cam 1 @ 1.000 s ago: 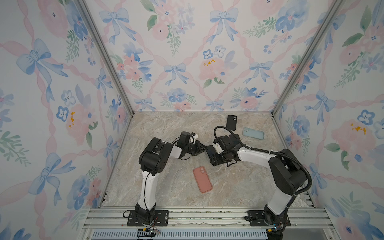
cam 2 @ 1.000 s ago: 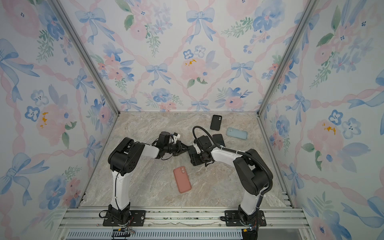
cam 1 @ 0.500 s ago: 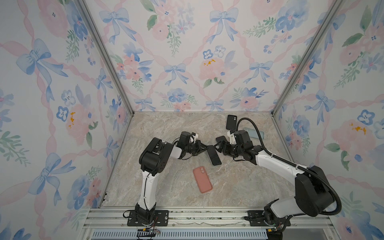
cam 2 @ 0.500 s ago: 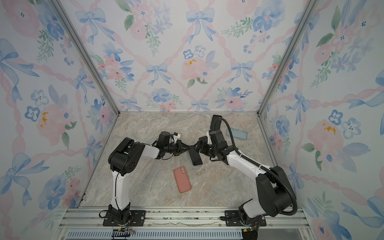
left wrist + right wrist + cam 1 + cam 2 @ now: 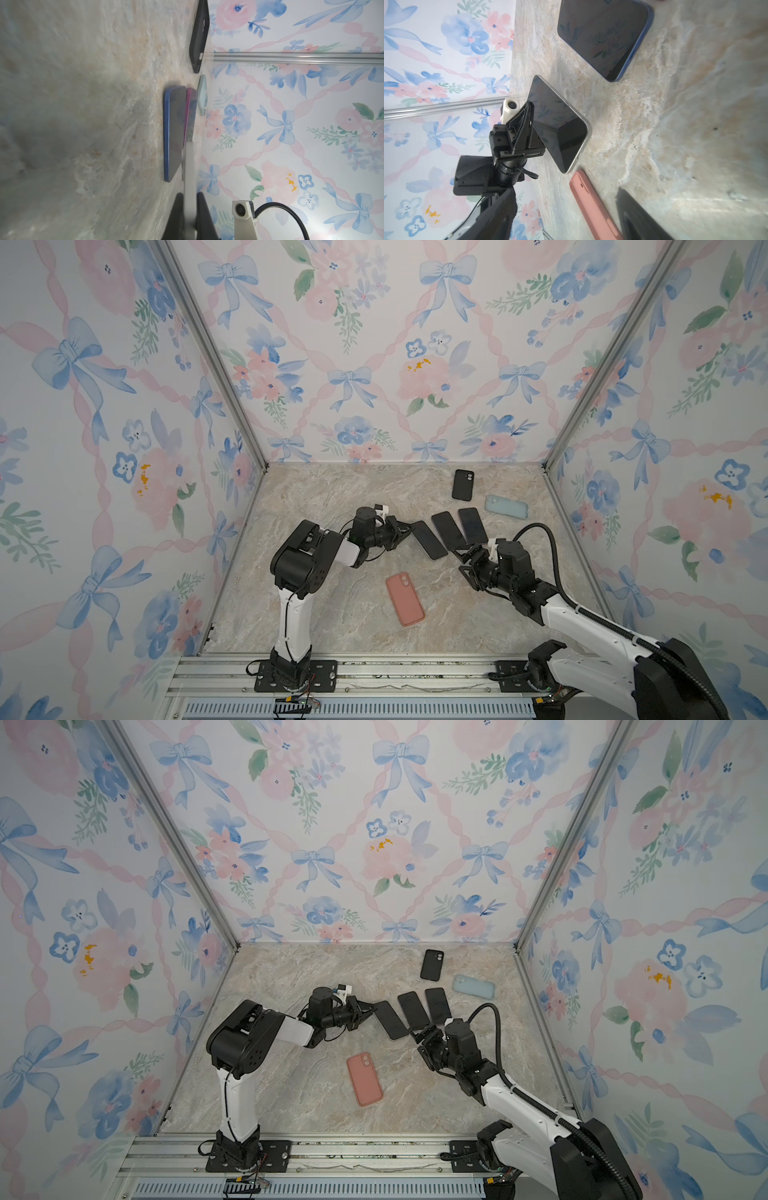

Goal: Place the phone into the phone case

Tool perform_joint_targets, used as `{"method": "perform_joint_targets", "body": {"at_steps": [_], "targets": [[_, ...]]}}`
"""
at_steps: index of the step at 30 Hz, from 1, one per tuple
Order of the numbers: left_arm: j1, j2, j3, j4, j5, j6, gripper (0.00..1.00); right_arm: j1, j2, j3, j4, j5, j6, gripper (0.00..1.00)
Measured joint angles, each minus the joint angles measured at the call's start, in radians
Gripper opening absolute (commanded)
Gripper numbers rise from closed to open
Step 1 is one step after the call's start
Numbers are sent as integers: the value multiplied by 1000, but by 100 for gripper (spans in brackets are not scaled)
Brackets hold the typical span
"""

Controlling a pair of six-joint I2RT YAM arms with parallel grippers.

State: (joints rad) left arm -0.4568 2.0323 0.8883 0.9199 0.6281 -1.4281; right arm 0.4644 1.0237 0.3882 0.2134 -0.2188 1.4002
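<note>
The surface point(image 5: 332, 626) is marbled in beige, grey and faint rust. The walls point(image 5: 374, 344) are white, patterned with pink blooms, blue bows, green leaves and a pale pink ribbon lattice. There is a salmon-pink case point(image 5: 405, 599), a black case point(image 5: 462, 485) and a pale blue-green case point(image 5: 506, 507). All dark-screened, the silver-rimmed phone point(image 5: 566, 135), blue-rimmed phone point(image 5: 602, 37) and magenta-rimmed phone point(image 5: 190, 110) differ at the edges.

The phone point(image 5: 429, 540) is silver-edged, its dark screen facing up. It lies slantwise near the middle, with one short end pinched in the left gripper point(image 5: 408, 529). The salmon-pink phone case point(image 5: 405, 598) lies flat, open side up, camera cutout at its far end, apart from the phone and nearer the front.
</note>
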Motion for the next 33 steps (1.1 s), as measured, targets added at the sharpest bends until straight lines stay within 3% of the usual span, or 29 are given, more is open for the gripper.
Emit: {"method": "perform_joint_targets", "body": {"at_steps": [8,22,33], "targets": [[-17,-6,-60,157,-55,-117,0,13,-45,-65,163,51,117,74],[-34,-6,-75,254,-82,-190,0,42,299,-129,669,38,210,53],[-44,-7,-92,269,-82,-201,0,42,308,-128,730,39,185,46]]}}
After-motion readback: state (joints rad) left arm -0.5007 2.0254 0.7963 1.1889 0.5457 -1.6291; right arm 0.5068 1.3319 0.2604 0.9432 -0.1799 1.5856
